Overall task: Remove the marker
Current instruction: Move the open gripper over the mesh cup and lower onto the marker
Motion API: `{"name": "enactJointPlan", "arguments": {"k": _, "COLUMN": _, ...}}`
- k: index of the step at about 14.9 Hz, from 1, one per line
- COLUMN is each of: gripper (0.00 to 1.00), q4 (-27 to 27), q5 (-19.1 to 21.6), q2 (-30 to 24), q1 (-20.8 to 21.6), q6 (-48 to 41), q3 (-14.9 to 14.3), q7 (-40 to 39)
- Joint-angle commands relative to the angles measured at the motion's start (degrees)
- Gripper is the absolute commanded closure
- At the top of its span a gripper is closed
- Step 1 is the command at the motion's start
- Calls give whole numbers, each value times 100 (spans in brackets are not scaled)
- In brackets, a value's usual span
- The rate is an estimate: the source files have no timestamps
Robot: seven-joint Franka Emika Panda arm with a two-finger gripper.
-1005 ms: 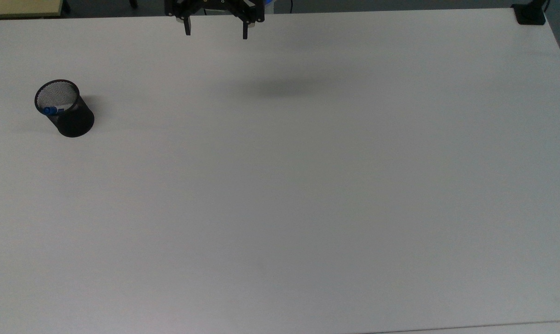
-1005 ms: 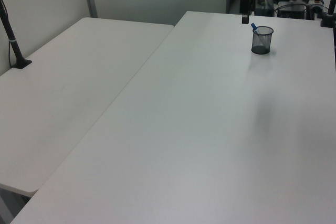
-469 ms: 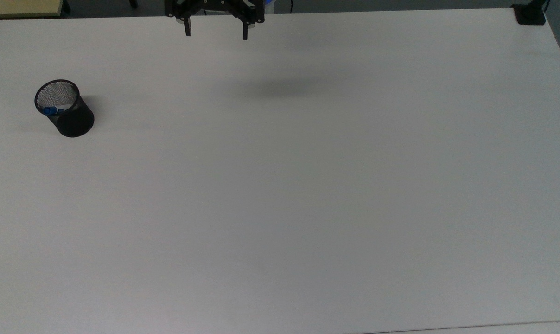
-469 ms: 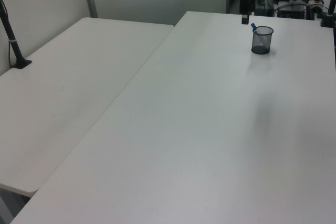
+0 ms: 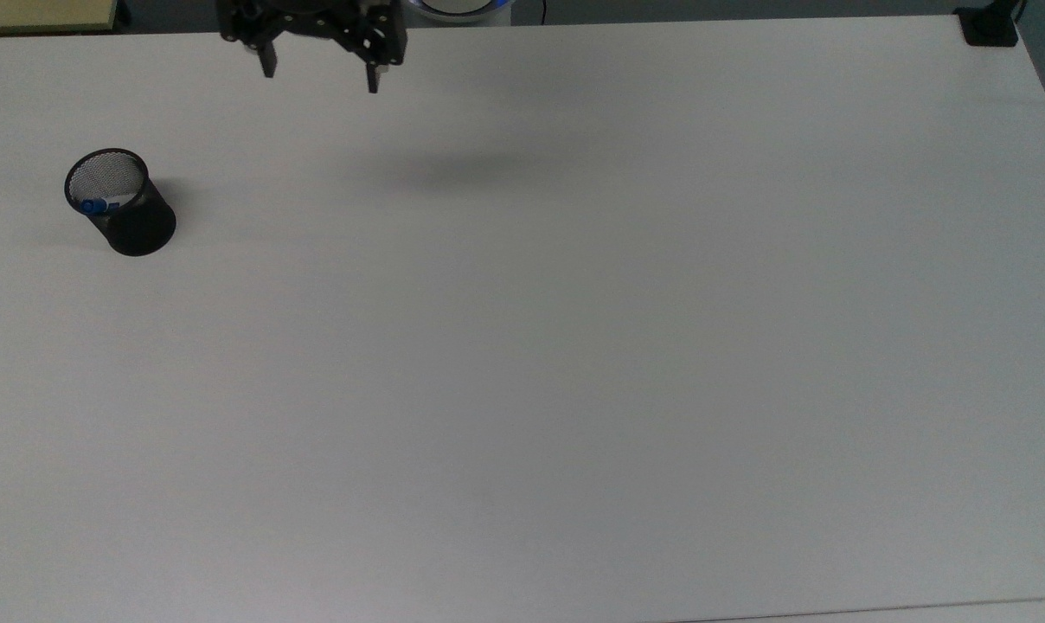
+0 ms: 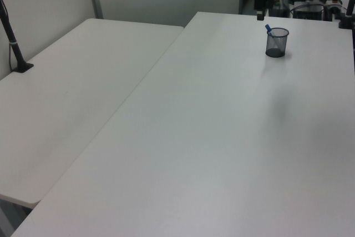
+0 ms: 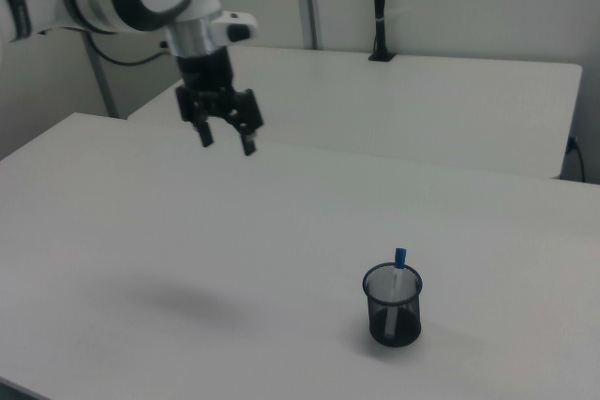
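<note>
White marker (image 7: 400, 273) with blue cap, leaning upright inside black mesh cup (image 7: 393, 306)

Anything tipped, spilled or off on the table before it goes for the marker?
Nothing stands out. The black mesh cup stands upright on the white table, with the marker leaning inside it, blue end poking above the rim. The gripper hangs in the air well away from the cup, fingers spread and empty.

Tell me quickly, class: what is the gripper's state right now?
Gripper: open, holding nothing, up above the table; the marker stands in the mesh cup.
</note>
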Motion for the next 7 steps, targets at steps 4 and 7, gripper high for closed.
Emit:
{"name": "enactJointPlan", "arguments": {"k": 4, "gripper": 0, "q4": -52, "q5": 85, "q2": 214, "q1": -1169, "q6": 771, "q3": -17, "q7": -1384}}
{"name": "enactJointPlan", "arguments": {"k": 7, "gripper": 0, "q4": -61, "q5": 58, "q2": 634, "q1": -1512, "q6": 1341, "q3": -43, "q7": -1533}}
